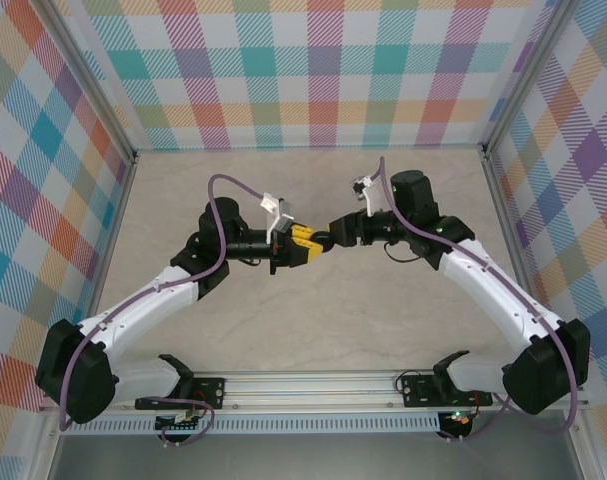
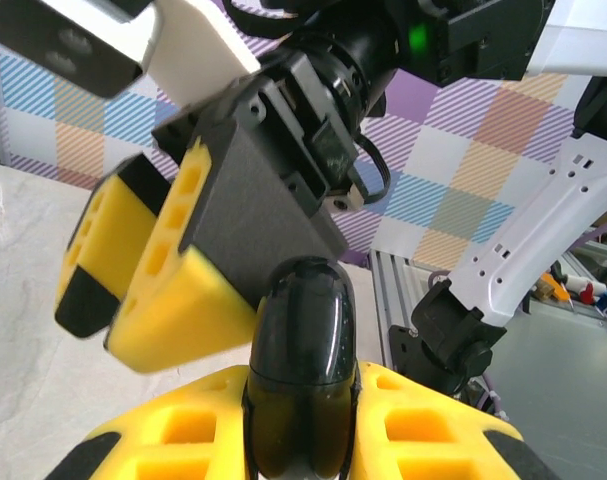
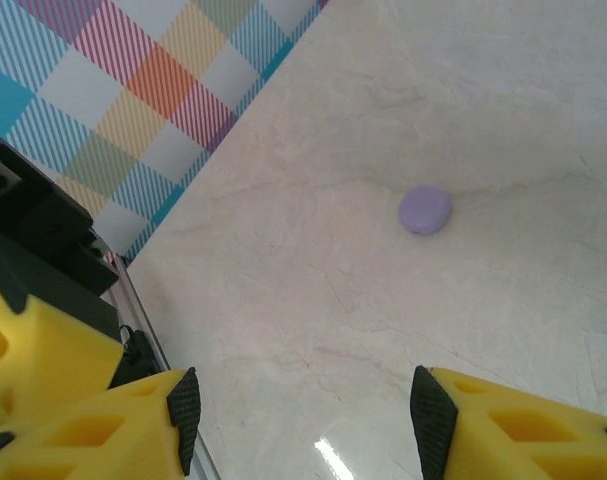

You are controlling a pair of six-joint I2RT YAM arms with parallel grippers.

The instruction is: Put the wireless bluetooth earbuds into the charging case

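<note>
Two tools meet mid-air: the left tool (image 2: 301, 405) clamps a glossy black charging case (image 2: 301, 325), while the right tool (image 3: 301, 412) stands part open, empty, above a lilac case (image 3: 425, 210) on the tabletop (image 3: 403, 90).

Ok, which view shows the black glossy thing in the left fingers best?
Left wrist: the black glossy piece is close up, clamped between the left fingers. In the top external view it is too small to make out.

Black case (image 2: 301, 370) drops off the bottom edge, lower half cut away. Lilac disc (image 3: 425, 210) out on the bench (image 3: 503, 90): too small, earbud or case, can't tell.
</note>
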